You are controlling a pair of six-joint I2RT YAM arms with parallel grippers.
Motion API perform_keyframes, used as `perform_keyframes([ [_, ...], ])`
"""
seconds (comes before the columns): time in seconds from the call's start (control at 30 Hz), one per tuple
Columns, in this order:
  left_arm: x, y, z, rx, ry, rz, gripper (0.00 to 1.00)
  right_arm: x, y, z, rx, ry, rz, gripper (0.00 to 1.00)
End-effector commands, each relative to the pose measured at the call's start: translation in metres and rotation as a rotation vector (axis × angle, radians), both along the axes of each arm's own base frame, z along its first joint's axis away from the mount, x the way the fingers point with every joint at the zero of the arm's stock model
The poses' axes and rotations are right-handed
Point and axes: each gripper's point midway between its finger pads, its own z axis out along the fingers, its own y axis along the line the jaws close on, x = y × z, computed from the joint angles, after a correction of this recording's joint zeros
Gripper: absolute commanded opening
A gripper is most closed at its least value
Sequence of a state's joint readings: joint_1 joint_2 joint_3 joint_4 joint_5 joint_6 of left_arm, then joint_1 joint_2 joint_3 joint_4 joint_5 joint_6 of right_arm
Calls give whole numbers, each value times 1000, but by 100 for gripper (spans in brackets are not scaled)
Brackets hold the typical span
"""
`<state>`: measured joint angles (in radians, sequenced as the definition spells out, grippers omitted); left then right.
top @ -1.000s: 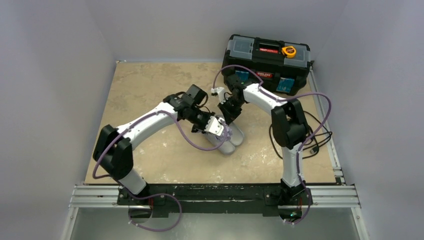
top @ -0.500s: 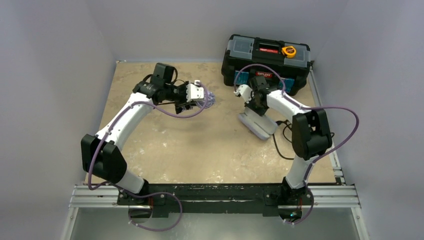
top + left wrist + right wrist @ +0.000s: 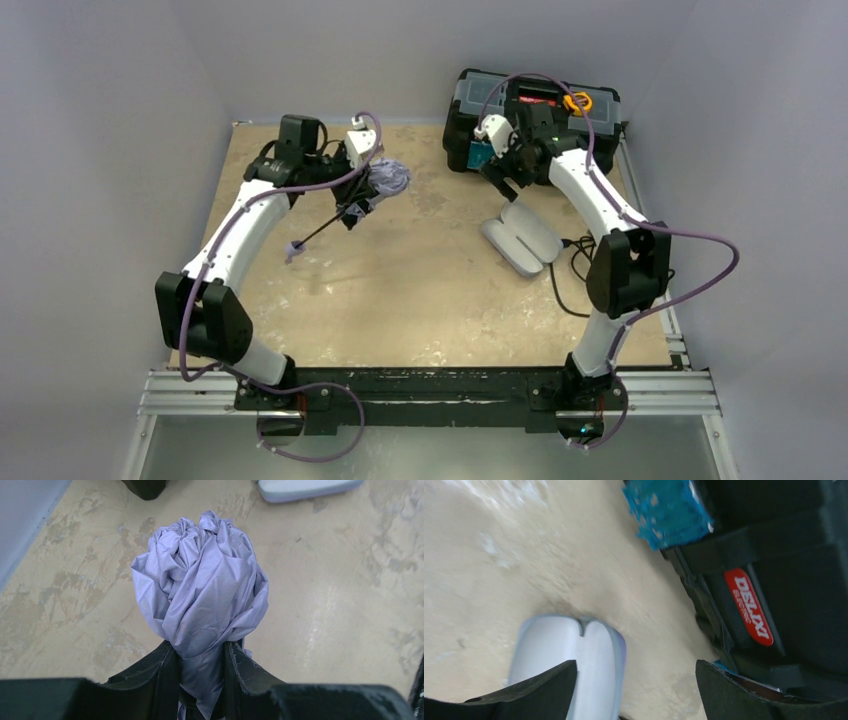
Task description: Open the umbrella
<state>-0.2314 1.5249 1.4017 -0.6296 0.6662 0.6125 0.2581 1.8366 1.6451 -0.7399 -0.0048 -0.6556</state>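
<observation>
My left gripper (image 3: 370, 172) is shut on the umbrella (image 3: 390, 180), pinching the gathered lavender fabric bundle (image 3: 200, 580) just below its crumpled top. It holds the bundle above the table at the back left. From there the thin dark shaft (image 3: 322, 228) slants down-left to the small lavender knob handle (image 3: 292, 248). Over on the right, my right gripper (image 3: 497, 170) stands open and empty in front of the toolbox. In the right wrist view its jaws (image 3: 634, 675) are wide apart above the table, with one finger (image 3: 544, 690) over the pale case (image 3: 574, 650).
The pale lavender oval case (image 3: 520, 236) lies open on the table right of centre. A black toolbox (image 3: 535, 110) with blue latches (image 3: 666, 510) and a red label (image 3: 749, 605) stands at the back right. Black cables (image 3: 570, 270) lie near the right arm.
The left arm carried the umbrella to the back left and raised it, and the shaft now hangs out. The right gripper opened, let go of the case, and lifted toward the toolbox.
</observation>
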Motion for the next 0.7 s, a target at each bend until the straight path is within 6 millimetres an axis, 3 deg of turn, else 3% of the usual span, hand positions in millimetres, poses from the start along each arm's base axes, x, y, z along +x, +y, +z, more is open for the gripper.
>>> perform_keyframes([
  [0.0,6,-9,105,-304,-42,126,0,-14,47,77,306,-75,52,89],
  [0.2,23,1,196,-553,-7,335,0,-18,86,178,662,-268,63,99],
  [0.4,20,-2,270,-811,3,379,0,-56,122,276,1076,-396,200,99],
  [0.5,8,-8,306,-945,-83,266,2,-69,162,284,1234,-249,263,99],
  [0.67,-5,-29,325,-1001,-69,151,0,-92,234,297,1295,-250,412,99],
])
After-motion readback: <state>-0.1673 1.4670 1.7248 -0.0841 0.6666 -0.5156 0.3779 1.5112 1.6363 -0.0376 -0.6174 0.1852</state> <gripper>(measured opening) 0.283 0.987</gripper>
